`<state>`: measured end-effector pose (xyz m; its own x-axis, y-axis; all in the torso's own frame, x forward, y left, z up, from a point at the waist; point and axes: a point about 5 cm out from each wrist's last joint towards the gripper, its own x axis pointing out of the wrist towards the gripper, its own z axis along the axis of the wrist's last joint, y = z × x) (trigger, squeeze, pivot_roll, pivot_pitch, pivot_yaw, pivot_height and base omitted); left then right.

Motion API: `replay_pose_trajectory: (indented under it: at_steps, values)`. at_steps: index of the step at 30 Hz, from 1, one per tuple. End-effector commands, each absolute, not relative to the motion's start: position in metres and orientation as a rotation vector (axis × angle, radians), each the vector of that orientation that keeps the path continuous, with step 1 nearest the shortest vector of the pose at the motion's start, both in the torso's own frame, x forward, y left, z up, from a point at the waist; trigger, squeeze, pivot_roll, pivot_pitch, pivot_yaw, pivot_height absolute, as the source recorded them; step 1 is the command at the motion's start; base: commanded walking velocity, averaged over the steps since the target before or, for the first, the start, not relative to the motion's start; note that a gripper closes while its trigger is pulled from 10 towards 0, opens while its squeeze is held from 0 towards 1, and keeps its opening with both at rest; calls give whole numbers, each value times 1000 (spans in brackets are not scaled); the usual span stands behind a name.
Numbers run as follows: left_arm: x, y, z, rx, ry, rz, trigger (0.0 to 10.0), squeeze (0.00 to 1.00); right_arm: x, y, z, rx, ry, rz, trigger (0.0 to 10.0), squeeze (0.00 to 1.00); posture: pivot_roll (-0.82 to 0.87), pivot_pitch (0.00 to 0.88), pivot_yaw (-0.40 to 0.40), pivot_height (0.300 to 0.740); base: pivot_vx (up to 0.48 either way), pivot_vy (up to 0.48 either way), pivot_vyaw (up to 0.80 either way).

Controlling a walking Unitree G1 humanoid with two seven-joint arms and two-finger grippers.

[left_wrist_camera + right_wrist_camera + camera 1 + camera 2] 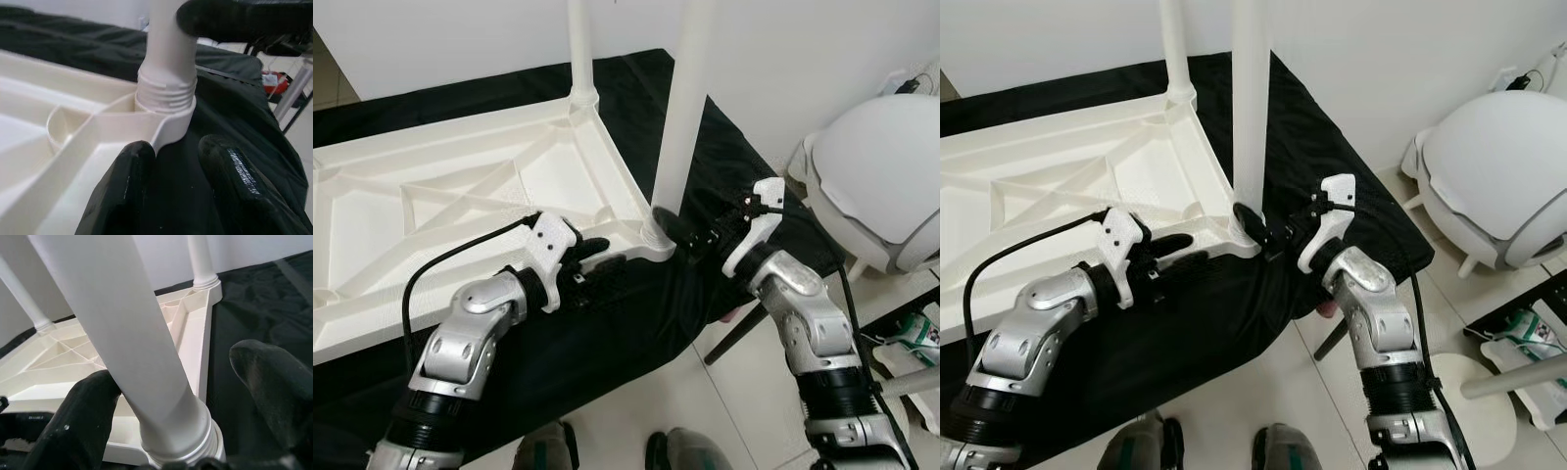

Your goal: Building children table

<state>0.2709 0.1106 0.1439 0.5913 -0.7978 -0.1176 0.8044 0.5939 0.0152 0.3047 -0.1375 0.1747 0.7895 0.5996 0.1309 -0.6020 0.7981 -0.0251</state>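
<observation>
The left gripper (592,257), jaws spread, moves near the near corner of the upside-down white plastic ribbed tabletop (460,196), which lies on the black cloth-covered table (705,147). The right gripper (171,396), jaws spread around the white round leg (690,88), probably screws it into the corner socket.

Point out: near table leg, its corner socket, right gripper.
near table leg (683,117), left eye view, on the mid shaft.
corner socket (168,105), left wrist view, on the threaded collar where the leg enters.
right gripper (690,233), left eye view, between its fingertips at the leg's base.
</observation>
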Motion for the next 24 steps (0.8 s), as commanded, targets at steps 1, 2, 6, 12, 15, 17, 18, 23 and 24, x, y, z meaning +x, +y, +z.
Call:
replay_pose_trajectory:
  at_steps: [1, 2, 6, 12, 15, 17, 18, 23, 24]
  values:
    - [280, 120, 141, 37, 129, -754, 10000, 0, 311, -145, 179, -8, -167, 615, 10000, 0, -41, 76, -34, 740, 0, 0, 0]
    - [280, 120, 141, 37, 129, -754, 10000, 0, 311, -145, 179, -8, -167, 615, 10000, 0, -41, 76, -34, 740, 0, 0, 0]
    - [291, 124, 141, 18, 131, -687, 10000, 0, 316, -144, 179, -6, -167, 662, 10000, 0, -34, 70, -49, 740, 0, 0, 0]
    - [301, 116, 148, 71, 111, -612, 10000, 0, 319, -137, 178, -5, -135, 791, 10000, 0, -20, 56, -52, 740, 0, 0, 0]
    - [305, 112, 154, 58, 123, -585, 10000, 0, 323, -134, 176, -3, -116, 834, 10000, 0, -13, 46, -43, 740, 0, 0, 0]
    - [307, 113, 164, 58, 78, -489, 10000, 0, 332, -134, 175, -39, -111, 846, 10000, 0, -14, 41, -31, 740, 0, 0, 0]
    - [307, 113, 164, 58, 78, -489, 10000, 0, 332, -134, 175, -39, -111, 846, 10000, 0, -14, 41, -31, 740, 0, 0, 0]
    - [303, 112, 164, -3, 76, -434, 10000, 0, 344, -138, 176, -71, -113, 837, 10000, 0, -8, 36, -28, 740, 0, 0, 0]
    - [302, 111, 163, -8, 75, -428, 10000, 0, 348, -139, 176, -93, -116, 825, 10000, 0, 0, 32, -33, 740, 0, 0, 0]
